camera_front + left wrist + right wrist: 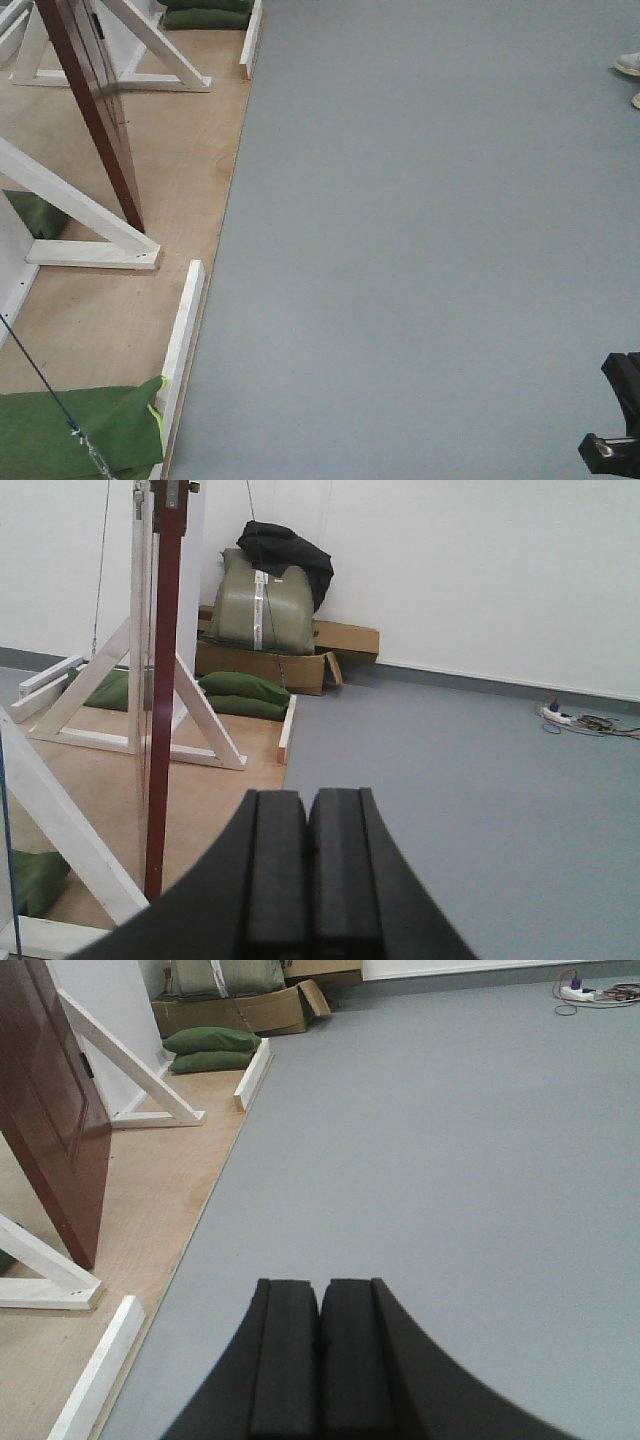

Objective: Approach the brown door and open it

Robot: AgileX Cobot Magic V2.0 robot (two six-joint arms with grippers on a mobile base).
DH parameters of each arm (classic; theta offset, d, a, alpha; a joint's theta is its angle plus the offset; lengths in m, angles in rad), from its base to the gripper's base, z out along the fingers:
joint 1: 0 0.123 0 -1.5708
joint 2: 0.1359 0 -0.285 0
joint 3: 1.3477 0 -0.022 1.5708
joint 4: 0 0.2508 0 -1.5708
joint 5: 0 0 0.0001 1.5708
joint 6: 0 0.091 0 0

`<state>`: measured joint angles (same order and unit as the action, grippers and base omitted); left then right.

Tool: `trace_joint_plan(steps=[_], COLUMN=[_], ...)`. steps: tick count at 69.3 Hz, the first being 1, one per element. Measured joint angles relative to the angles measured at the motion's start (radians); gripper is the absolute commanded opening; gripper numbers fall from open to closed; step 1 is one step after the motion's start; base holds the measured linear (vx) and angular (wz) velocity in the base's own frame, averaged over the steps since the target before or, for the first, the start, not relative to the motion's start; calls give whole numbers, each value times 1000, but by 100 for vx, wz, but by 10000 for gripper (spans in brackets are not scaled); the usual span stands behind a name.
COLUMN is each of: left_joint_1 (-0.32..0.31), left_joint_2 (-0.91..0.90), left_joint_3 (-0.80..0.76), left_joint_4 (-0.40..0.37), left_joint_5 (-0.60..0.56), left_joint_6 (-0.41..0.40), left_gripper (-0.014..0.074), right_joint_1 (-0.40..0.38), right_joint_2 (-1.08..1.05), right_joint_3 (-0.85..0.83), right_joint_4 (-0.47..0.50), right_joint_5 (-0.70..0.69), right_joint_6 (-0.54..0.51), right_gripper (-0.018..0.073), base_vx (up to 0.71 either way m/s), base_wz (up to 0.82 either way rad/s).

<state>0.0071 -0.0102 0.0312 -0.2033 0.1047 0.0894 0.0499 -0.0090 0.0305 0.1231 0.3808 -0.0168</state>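
The brown door (92, 105) stands on a plywood platform at the upper left of the front view, swung out from its white frame. In the left wrist view I see it edge-on as a thin dark red strip (163, 700). In the right wrist view its panelled face (50, 1110) fills the left edge. My left gripper (307, 805) is shut and empty, its pads pressed together, pointing past the door's edge. My right gripper (320, 1290) is shut and empty over the grey floor, right of the door. A dark part of the right arm (615, 420) shows at the lower right.
White diagonal braces (90, 215) and a low white rail (182, 345) border the plywood platform (170, 180). Green sandbags (75, 435) weigh the frame down. Cardboard boxes (270, 665) and a bundle lie against the back wall. A power strip (560, 717) and someone's shoes (630, 65) are at the right.
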Motion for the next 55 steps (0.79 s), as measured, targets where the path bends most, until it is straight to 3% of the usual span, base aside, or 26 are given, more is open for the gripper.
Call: trace_joint_plan(steps=[55], left_joint_1=[0], left_joint_2=[0], left_joint_3=[0], left_joint_4=[0], left_joint_5=[0], left_joint_6=[0], left_gripper=[17], right_joint_1=[0], right_joint_2=[0], right_joint_3=[0], right_joint_4=[0], right_joint_5=[0], right_joint_6=[0], right_gripper=[0], base_vx=[12], base_wz=[2])
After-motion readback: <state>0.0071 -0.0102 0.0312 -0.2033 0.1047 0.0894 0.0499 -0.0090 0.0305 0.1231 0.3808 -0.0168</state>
